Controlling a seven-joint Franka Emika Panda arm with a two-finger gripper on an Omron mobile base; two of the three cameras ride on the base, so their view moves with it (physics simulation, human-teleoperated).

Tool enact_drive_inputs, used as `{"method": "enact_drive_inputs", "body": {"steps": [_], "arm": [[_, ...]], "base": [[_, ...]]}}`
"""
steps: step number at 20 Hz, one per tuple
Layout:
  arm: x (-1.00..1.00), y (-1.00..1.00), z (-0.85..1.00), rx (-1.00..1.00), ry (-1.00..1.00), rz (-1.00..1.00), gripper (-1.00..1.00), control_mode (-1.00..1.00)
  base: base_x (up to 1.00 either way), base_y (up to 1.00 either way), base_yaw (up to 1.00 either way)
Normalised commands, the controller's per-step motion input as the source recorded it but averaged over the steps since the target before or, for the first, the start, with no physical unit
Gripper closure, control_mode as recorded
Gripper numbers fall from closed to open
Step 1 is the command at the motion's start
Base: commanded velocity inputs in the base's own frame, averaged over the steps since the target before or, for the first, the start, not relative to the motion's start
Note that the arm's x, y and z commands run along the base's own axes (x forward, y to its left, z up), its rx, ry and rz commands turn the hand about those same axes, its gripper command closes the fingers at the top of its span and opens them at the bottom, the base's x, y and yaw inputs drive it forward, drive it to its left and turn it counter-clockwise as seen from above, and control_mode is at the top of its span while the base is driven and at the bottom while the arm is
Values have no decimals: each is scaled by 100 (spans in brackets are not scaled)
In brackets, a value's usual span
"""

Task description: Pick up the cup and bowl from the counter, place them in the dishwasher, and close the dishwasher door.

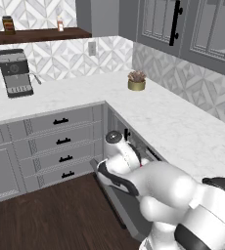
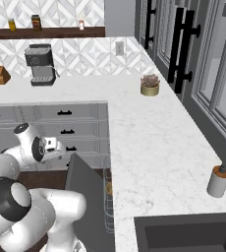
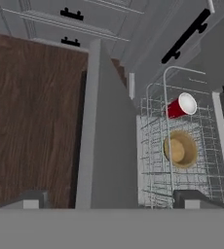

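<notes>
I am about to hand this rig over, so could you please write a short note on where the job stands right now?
Claw: open, holding nothing, above the door's edge.
Cup: standing upright in the dishwasher rack.
Bowl: in the same rack, beside the cup.
Door: still partly open, tilted out over the wood floor; seen in the right base view too.
Done: cup and bowl are both off the counter and loaded.
Left: push the door shut. Probably the claw should press on its outer face.
</notes>
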Motion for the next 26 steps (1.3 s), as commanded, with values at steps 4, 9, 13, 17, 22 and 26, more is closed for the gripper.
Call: {"method": "enact_drive_inputs", "body": {"steps": [4,9,13,17,22,26], "arm": [[0,11,-43,-10,3,0,-100,-100],[0,52,-53,-11,2,0,-100,-100],[9,50,-64,-8,4,-3,-100,-100],[11,44,-44,-12,1,-4,-100,-100],[16,39,-46,-15,0,-4,-100,-100],[11,4,-50,-11,0,0,-100,-100]], "base": [[0,0,0],[0,0,0],[0,0,0],[0,0,0],[0,0,0],[0,0,0]]}}
